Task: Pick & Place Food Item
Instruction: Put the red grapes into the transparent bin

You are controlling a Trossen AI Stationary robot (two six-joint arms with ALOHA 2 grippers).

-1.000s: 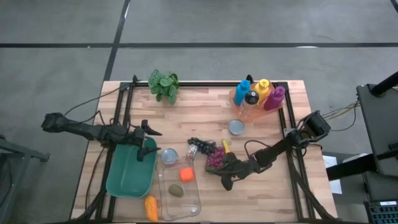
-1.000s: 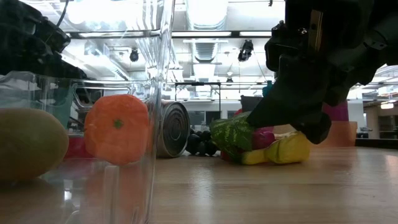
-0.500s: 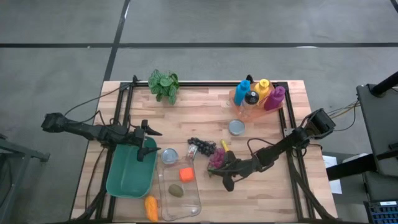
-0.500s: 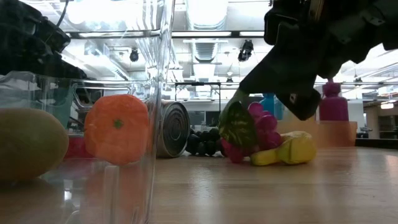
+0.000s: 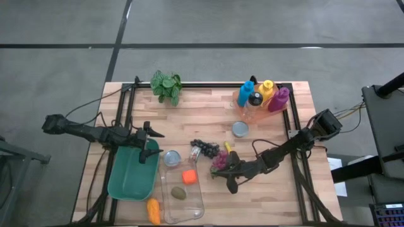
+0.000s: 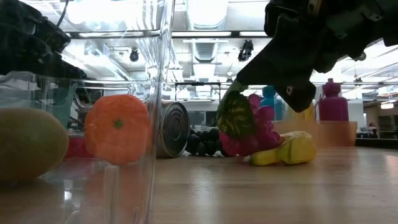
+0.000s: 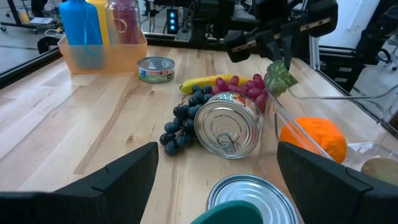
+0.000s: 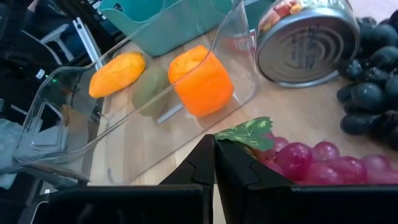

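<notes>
My right gripper [image 5: 222, 169] is shut on a bunch of red grapes [image 6: 260, 132] with a green leaf [image 8: 245, 133], just right of the clear container [image 5: 182, 192]. The container holds an orange [image 5: 188, 177] and a green-brown fruit [image 5: 178, 193]. My left gripper [image 5: 154, 144] waits open over the far end of the teal bin [image 5: 129, 176], touching nothing. A yellow banana [image 6: 287, 149] lies on the table beside the red grapes. My right gripper pinches the bunch's leaf end [image 8: 231, 138] between its two shut fingers. The fingers come slanting down from the table's right side. The leaf end is raised, the grapes hang below the fingers, and the lowest grapes [image 6: 239, 148] reach down to the table by the banana.
A can on its side [image 7: 227, 124] and a bunch of dark grapes [image 7: 183, 121] lie far of the container, an upright can [image 5: 172, 157] beside them. An orange fruit [image 5: 153, 211] lies by the container's near left corner. A flat can [image 5: 240, 129], bottles in a tray [image 5: 262, 98] and a plant [image 5: 166, 85] stand farther back.
My right gripper has gone up and slightly toward the table's left edge, still shut on the leaf. The leaf end of the red grape bunch has risen off the table, and the bunch now hangs more upright; the banana has stayed.
</notes>
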